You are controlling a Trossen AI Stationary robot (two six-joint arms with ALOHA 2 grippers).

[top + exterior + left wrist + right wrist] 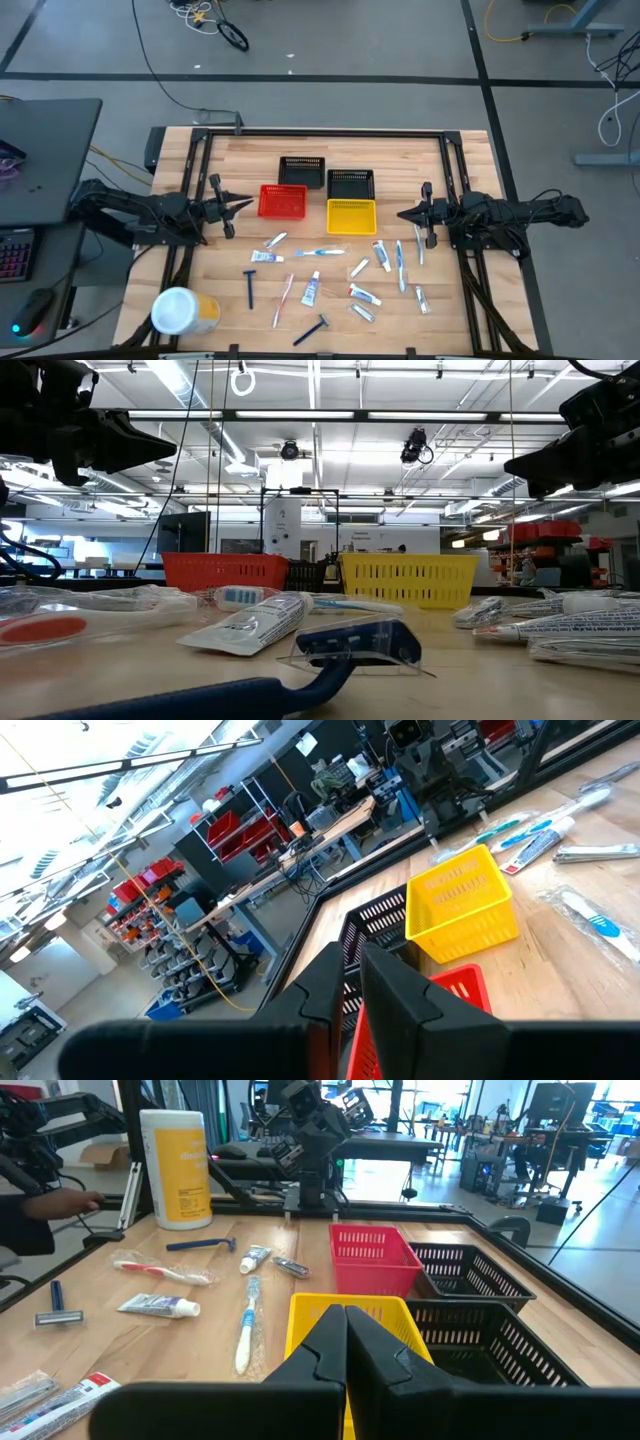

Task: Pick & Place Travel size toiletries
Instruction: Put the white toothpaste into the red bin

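The travel size toiletries lie flat and scattered on the near half of the wooden table: white tubes [266, 257] [160, 1305], a white-blue toothbrush [320, 252] [246, 1325], a pink toothbrush [284, 300] and dark blue razors [250, 288] [350, 643]. My left gripper [248, 205] [345, 965] hovers level at the table's left, slightly open and holding nothing, just left of the red basket. My right gripper [403, 213] [345, 1330] hovers level at the right, shut and holding nothing, just right of the yellow basket.
A red basket [283, 201], a yellow basket [351, 216] and two black baskets [302, 171] [350, 183] stand mid-table between the grippers. A white-and-yellow canister [183, 311] stands at the near left corner. A person's hand [70, 1202] shows beyond the table's near edge.
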